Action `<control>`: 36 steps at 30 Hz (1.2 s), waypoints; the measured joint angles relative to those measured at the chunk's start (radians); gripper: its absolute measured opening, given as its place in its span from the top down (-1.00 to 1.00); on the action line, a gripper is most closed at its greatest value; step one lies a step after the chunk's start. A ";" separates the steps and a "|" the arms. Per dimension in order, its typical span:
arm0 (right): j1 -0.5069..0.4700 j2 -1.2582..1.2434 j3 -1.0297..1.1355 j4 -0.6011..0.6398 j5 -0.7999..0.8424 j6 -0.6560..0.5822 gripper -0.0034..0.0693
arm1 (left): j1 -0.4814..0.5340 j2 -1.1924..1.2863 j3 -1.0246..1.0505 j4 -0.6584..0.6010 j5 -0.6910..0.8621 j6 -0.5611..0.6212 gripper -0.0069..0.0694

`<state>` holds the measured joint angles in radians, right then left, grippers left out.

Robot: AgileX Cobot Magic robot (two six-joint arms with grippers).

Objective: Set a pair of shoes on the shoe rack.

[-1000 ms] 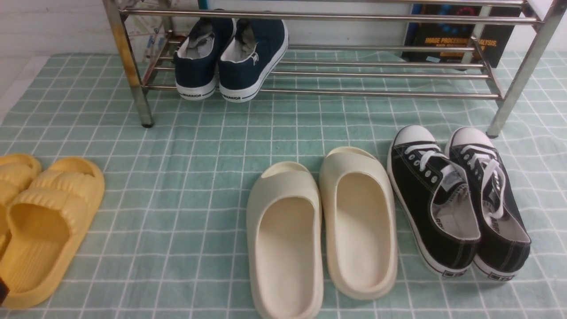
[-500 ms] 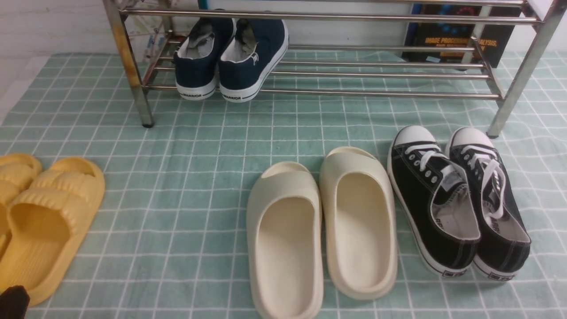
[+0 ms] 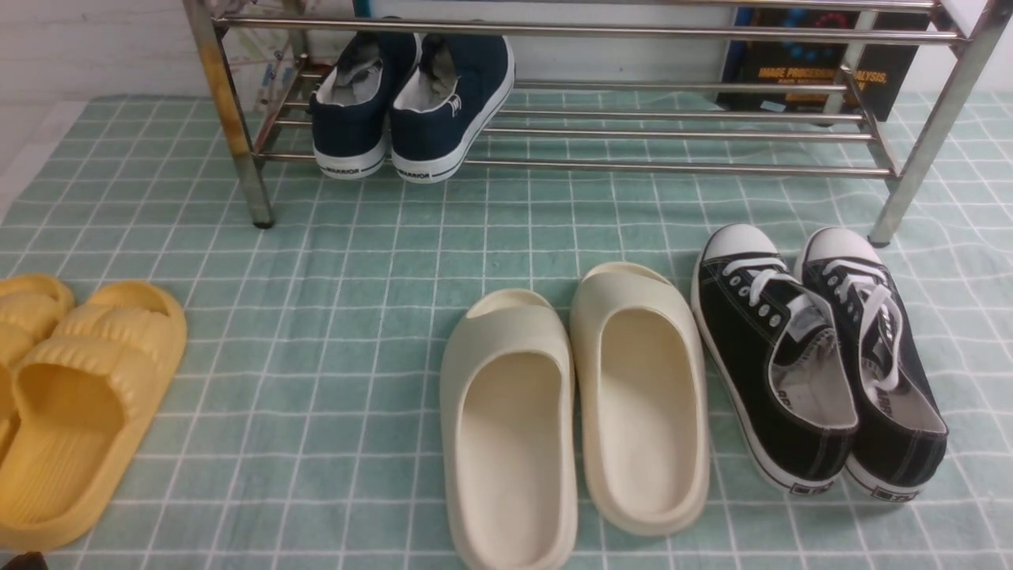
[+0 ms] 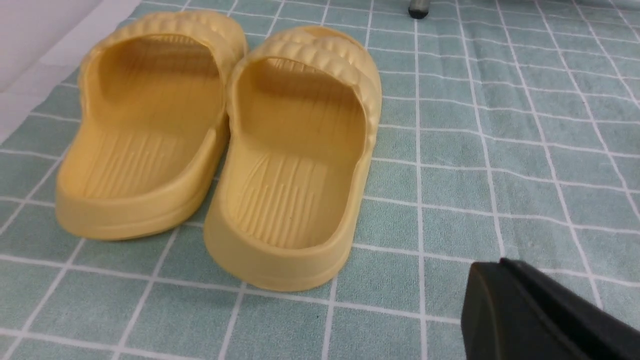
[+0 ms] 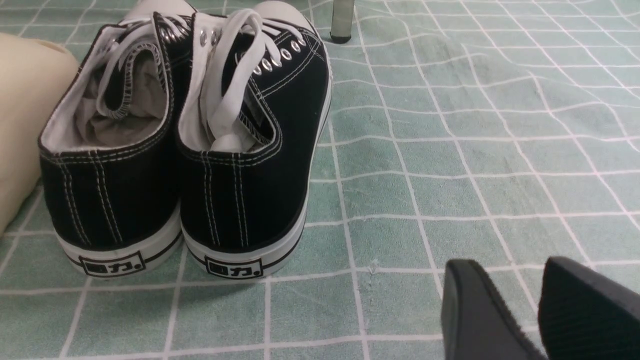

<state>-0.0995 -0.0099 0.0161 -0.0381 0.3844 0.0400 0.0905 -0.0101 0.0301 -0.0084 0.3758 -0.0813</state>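
Navy canvas slip-on sneakers with white rubber soles (image 3: 400, 107): resting side by side at 11 o'clock, front view, on lower bars of shiny silver tubular metal rack (image 3: 681, 166)
Left hand (image 4: 500, 265): fingers staying together, holding nothing
Right hand (image 5: 505, 265): fingers standing slightly apart, cloth (image 5: 390, 310) showing between

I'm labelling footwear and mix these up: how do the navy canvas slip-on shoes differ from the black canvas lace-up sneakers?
The navy canvas slip-on shoes show no laces; the black canvas lace-up sneakers have white ones. The navy pair sits on the rack's lower shelf, the black pair on the checked cloth. Both have white soles.
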 joint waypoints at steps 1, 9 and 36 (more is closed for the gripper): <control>0.000 0.000 0.000 0.000 0.000 0.000 0.25 | 0.000 0.000 0.000 0.000 0.000 0.000 0.85; 0.000 0.000 0.000 0.000 0.000 -0.001 0.25 | -0.051 0.000 0.000 0.000 0.000 0.000 0.85; 0.000 0.000 0.000 0.000 0.000 -0.001 0.25 | -0.059 0.000 0.000 -0.002 0.000 0.000 0.85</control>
<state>-0.0995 -0.0099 0.0161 -0.0381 0.3844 0.0392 0.0314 -0.0101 0.0301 -0.0109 0.3758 -0.0810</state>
